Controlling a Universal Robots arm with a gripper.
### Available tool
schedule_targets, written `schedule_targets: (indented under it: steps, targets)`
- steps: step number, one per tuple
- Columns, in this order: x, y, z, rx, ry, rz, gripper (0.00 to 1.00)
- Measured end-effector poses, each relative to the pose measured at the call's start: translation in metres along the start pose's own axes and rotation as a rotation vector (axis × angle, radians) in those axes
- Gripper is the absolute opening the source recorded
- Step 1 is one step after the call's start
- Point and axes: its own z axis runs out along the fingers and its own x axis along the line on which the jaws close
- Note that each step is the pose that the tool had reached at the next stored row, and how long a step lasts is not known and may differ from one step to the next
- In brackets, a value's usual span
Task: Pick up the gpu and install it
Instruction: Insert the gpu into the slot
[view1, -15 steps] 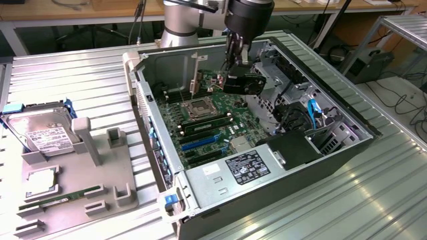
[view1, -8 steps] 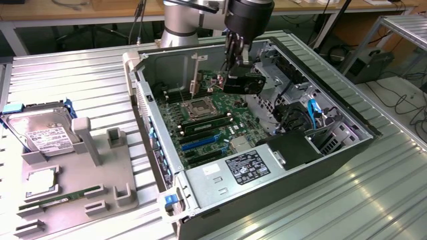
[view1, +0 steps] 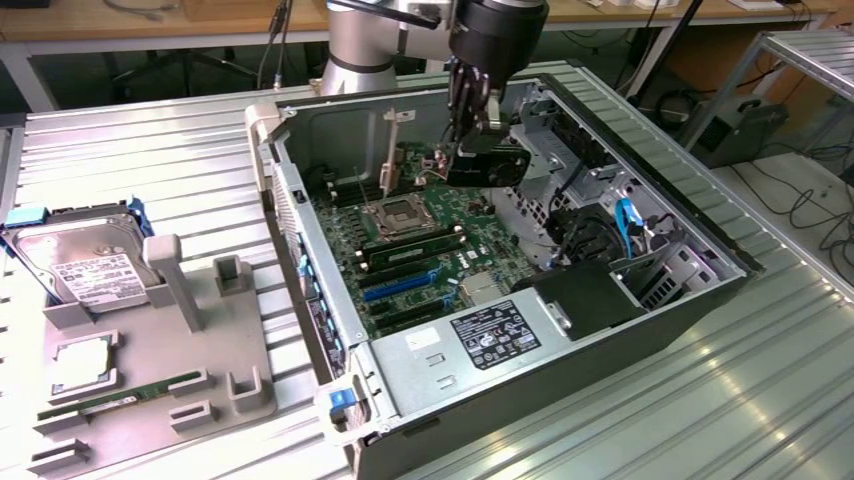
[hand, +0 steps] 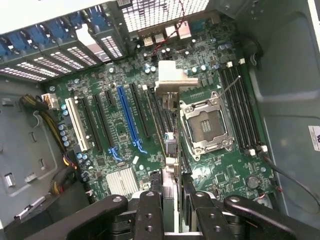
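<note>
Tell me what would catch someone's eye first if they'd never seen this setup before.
First, the open computer case lying on its side on the metal table, its green motherboard exposed. Above it the arm's hand reaches down into the case, holding the gpu edge-on over the board, silver bracket at its far end, beside the empty processor socket. At the exterior view's left, a grey tray carries a hard drive.

Hand (view1: 470, 120) hangs inside the open dark tower PC case (view1: 694, 300), above the green motherboard (view1: 414, 250), gripping the thin dark gpu card (view1: 470, 150) edge-on. On the exterior view's left, a grey plastic parts tray (view1: 147, 380) on the ribbed metal surface (view1: 147, 170) carries a silver hard drive (view1: 87, 265).
</note>
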Motion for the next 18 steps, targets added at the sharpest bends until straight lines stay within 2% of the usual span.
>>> schedule_targets:
  steps: [18]
  targets:
    - [0.0000,0.0000,0.0002,-0.0015,0.0026,-0.140,0.27]
